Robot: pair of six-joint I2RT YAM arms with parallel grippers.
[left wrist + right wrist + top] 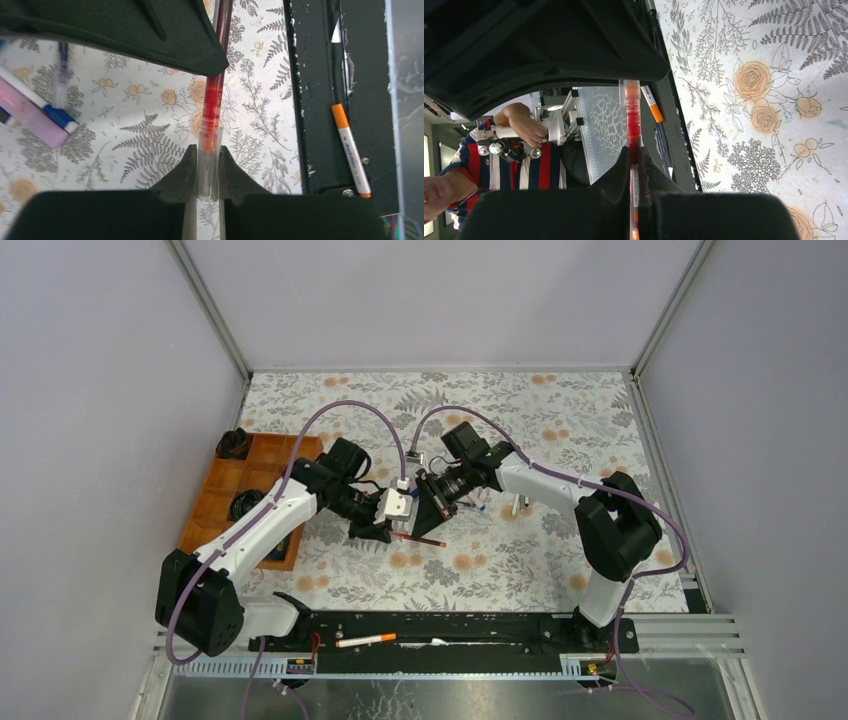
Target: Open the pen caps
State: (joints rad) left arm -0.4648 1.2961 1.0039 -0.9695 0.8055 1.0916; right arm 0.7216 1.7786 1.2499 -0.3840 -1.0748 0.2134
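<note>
A red pen [421,538] hangs between my two grippers over the middle of the flowered table. My left gripper [208,161] is shut on the pen's clear cap [210,139], and the orange-red tip shows through the cap. The red barrel [214,92] runs away from it under the other arm. My right gripper [634,162] is shut on that red pen [632,117] by its barrel, above the printed label. In the top view the left gripper [378,531] and the right gripper [428,512] meet nose to nose.
A white pen with orange ends [351,150] lies on the black rail [480,625] at the near edge. A pink highlighter [30,114] and a blue-capped white pen [47,106] lie on the cloth. A wooden compartment tray [225,502] stands at the left.
</note>
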